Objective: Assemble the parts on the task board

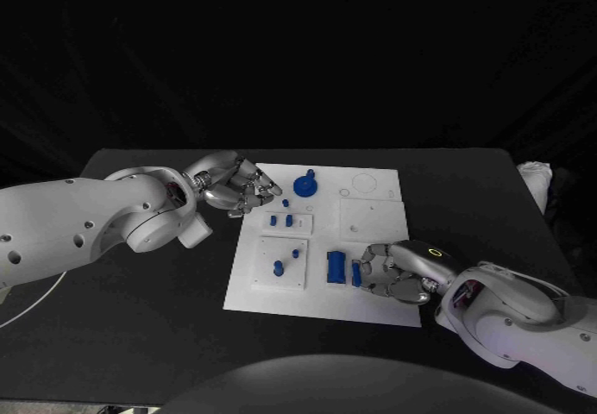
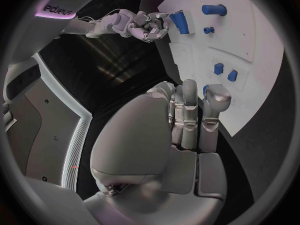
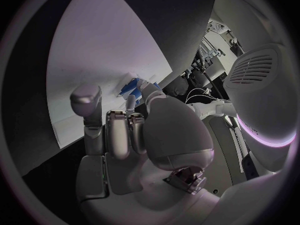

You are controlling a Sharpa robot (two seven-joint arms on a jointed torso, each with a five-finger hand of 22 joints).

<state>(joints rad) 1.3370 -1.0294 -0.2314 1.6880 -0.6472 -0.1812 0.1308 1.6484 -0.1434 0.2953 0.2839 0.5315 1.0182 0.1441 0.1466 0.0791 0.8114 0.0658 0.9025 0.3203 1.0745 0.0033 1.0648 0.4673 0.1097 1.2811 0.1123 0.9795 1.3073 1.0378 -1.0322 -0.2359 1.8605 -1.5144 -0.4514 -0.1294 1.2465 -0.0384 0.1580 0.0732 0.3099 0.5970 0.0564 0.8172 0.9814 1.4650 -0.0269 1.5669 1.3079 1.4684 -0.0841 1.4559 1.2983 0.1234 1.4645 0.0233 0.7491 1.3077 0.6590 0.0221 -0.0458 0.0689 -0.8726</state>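
The right hand (image 1: pixel 396 274) sits at the near right part of the task board (image 1: pixel 373 302), its fingers curled around a narrow blue part (image 1: pixel 357 272) just beside a larger blue block (image 1: pixel 336 266); it looks to be grasping that part, though the contact is partly hidden. The left hand (image 1: pixel 236 190) hovers at the board's far left edge with fingers curled in, and I cannot tell whether it holds anything. Elsewhere on the board, a round blue knob (image 1: pixel 306 185) sits near the far edge, and small blue pegs (image 1: pixel 281 221) stand mid-board. Empty outlines at the far right corner suggest the assembly is only partly done.
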